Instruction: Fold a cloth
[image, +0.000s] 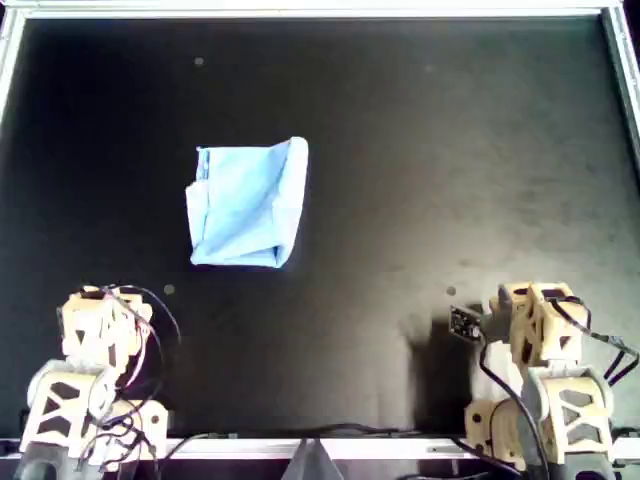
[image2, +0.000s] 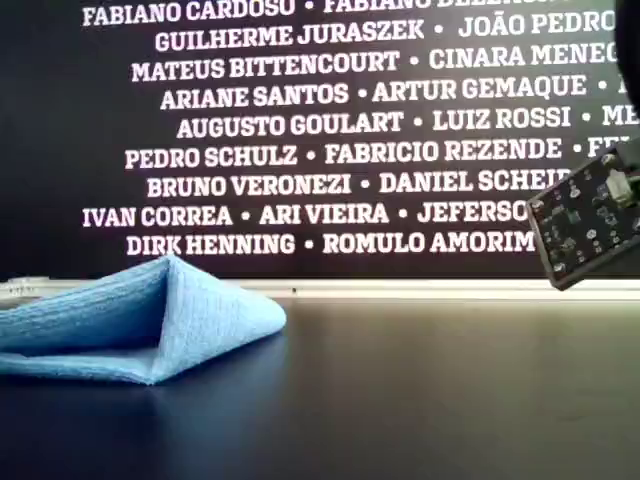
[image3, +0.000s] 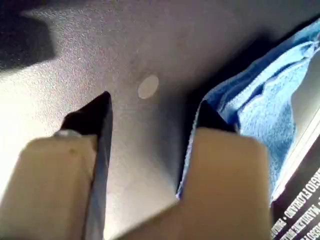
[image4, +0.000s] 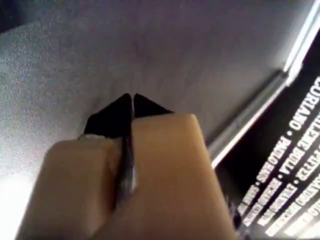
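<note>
What we cannot make out

In the exterior view the cloth (image2: 140, 320) runs off the exterior view's left edge, so we cannot see its full extent, and a circuit board (image2: 585, 220) is cut by the exterior view's right edge, with whatever carries it out of sight. In the left wrist view we see the cloth partly hidden behind one finger (image3: 220, 175) of the left gripper (image3: 155, 107). The bases of both arms are cropped by the overhead view's bottom edge. The wall lettering (image2: 330, 130) is clipped at the right side in the exterior view.
</note>
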